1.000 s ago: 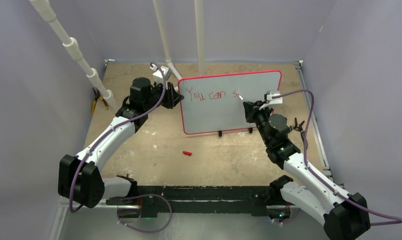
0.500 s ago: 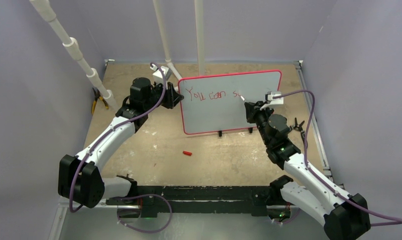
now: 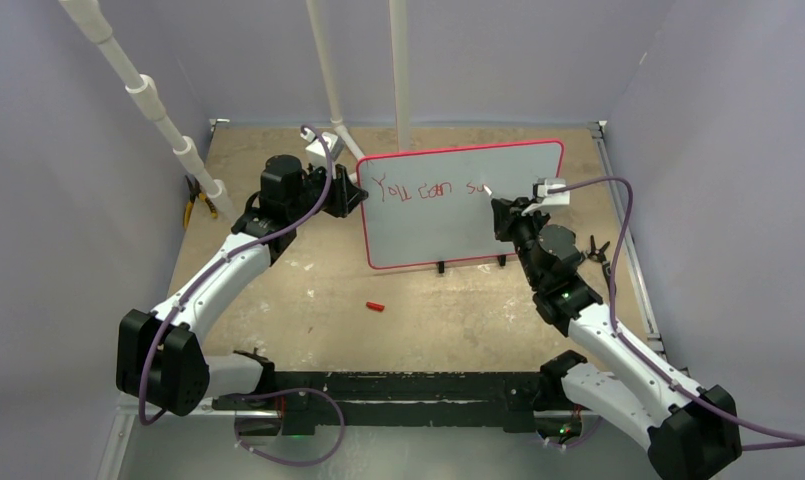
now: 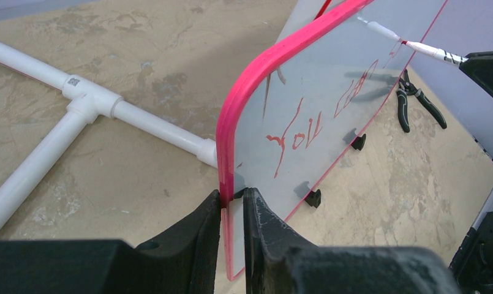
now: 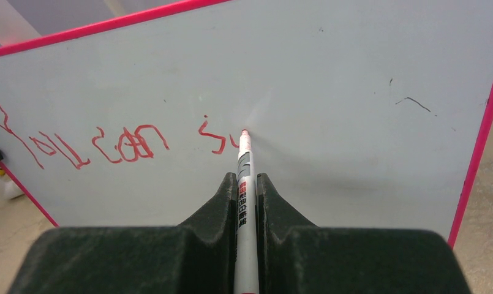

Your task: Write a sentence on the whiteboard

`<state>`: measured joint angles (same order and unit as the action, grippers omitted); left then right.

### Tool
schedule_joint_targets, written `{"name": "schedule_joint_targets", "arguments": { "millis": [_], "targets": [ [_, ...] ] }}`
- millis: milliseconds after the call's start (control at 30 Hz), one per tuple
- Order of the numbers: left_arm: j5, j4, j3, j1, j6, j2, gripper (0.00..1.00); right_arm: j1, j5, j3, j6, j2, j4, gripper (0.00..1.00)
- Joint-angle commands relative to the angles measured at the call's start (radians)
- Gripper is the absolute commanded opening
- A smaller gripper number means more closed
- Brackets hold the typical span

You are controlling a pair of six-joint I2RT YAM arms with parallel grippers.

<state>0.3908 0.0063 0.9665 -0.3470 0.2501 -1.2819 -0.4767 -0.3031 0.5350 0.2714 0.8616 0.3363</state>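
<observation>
The whiteboard (image 3: 458,205) stands upright on black feet at the table's middle back, white with a red-pink frame. The sentence (image 3: 418,188) in red reads "You can s" plus a fresh stroke; it also shows in the right wrist view (image 5: 121,144) and the left wrist view (image 4: 296,135). My left gripper (image 4: 233,199) is shut on the board's left edge (image 4: 231,153). My right gripper (image 5: 247,184) is shut on a white marker (image 5: 244,184), whose red tip (image 5: 244,132) touches the board just right of the "s".
A red marker cap (image 3: 376,307) lies on the table in front of the board. White pipes (image 3: 328,70) rise behind it. Pliers lie at the left wall (image 3: 200,205) and others to the board's right (image 3: 596,250).
My right gripper has carried the marker tip a little to the right and up along the board, adding a stroke after the "s". The left arm has not moved.
</observation>
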Motion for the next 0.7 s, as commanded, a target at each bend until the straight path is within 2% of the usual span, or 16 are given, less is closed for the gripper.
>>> {"name": "schedule_joint_targets", "arguments": {
  "millis": [0, 667],
  "targets": [
    [0.039, 0.044, -0.013, 0.002, -0.006, 0.016, 0.17, 0.004, -0.032, 0.054, -0.023, 0.010, 0.055, 0.00],
    [0.039, 0.043, -0.014, 0.002, -0.005, 0.016, 0.17, 0.003, -0.035, -0.007, 0.037, -0.001, -0.019, 0.00]
  ]
}}
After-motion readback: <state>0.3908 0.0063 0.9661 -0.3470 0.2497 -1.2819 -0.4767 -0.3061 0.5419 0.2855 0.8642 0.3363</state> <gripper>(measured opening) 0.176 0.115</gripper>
